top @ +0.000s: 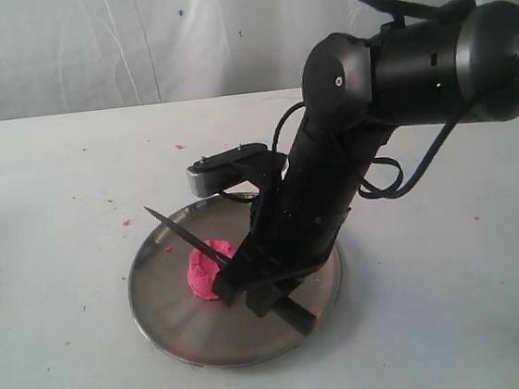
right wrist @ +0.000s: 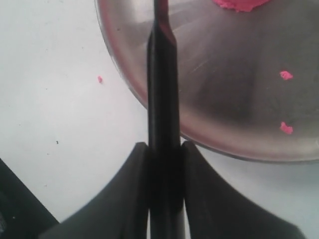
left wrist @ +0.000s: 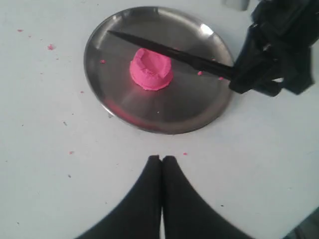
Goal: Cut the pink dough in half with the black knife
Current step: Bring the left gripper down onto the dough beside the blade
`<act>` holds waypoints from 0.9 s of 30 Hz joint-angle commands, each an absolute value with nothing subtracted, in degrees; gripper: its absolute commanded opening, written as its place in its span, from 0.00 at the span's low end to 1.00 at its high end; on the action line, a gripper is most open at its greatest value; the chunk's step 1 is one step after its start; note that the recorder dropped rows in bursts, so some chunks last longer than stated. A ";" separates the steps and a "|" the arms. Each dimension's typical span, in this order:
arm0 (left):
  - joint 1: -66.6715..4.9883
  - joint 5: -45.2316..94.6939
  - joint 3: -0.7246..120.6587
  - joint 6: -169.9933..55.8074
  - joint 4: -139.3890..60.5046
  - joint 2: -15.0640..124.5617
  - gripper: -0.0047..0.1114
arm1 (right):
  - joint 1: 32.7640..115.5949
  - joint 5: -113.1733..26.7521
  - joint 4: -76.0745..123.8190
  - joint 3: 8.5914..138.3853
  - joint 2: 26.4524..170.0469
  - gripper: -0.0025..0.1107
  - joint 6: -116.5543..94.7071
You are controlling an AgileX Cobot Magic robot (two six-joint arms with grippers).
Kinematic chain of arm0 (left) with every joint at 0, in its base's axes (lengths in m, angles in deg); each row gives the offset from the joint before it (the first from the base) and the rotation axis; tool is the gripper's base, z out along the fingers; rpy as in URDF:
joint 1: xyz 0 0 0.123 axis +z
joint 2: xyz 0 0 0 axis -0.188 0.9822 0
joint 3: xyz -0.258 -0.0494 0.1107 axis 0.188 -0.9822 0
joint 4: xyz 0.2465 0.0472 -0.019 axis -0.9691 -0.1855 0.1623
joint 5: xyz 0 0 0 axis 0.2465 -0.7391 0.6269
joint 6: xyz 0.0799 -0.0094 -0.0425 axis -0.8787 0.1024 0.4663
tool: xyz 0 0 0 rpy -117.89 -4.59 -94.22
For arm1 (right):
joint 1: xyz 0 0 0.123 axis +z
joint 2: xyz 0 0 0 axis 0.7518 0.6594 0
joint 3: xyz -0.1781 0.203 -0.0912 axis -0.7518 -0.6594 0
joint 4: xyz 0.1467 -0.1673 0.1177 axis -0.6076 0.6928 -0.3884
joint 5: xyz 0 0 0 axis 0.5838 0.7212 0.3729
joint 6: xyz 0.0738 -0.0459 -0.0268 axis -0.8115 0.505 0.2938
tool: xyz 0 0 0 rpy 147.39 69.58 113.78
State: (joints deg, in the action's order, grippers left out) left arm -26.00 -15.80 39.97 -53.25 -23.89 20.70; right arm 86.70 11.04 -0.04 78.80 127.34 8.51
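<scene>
Two grippers to log. The left gripper point(left wrist: 162, 159) has its fingers pressed together with nothing between them, and it hangs over the white table point(left wrist: 45, 149) well to the left of the plate. Moving right in the exterior view, we see a few pink crumbs point(top: 125, 222) on the table, then a round steel plate point(top: 165, 307) lying flat. The black knife point(top: 182, 233) has its tip over the plate's left part, pointing left and away, with the blade slanting down to the right. The pink dough point(top: 206, 272) sits on the plate near its middle as one lump, dented on top. The blade crosses above the lump without touching it. Right of the dough, the right gripper point(top: 250, 284) is clamped on the knife's handle, both fingers tight against its sides in the right wrist view. The handle's end pokes out behind the gripper over the plate's right side. More crumbs lie on the plate near the blade. The right arm point(top: 413, 67) rises to the upper right.
</scene>
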 commanded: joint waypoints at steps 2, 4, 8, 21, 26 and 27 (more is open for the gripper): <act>-26.40 -8.81 40.75 -59.67 -24.50 32.34 0.04 | 86.37 11.32 -0.55 79.31 123.54 0.02 9.42; -26.40 -5.64 40.75 -62.59 -24.50 36.12 0.04 | 86.37 11.32 -0.55 79.31 122.48 0.02 9.83; -26.40 1.33 40.75 -63.73 -24.42 42.22 0.04 | 86.37 9.60 -0.30 79.31 121.18 0.02 10.25; -26.30 16.64 40.75 -63.49 -23.18 50.43 0.04 | 86.37 7.04 4.73 79.31 121.89 0.02 5.67; -26.30 20.06 40.75 -63.49 -23.18 55.42 0.04 | 86.37 8.00 5.50 79.31 124.18 0.02 5.67; -26.30 20.59 40.77 -63.49 -23.18 56.53 0.04 | 86.37 8.00 5.50 79.31 124.77 0.02 5.67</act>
State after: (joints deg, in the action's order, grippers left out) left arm -26.00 19.11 40.46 -63.67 -24.06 53.82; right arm 86.67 8.07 5.01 78.80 123.65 5.81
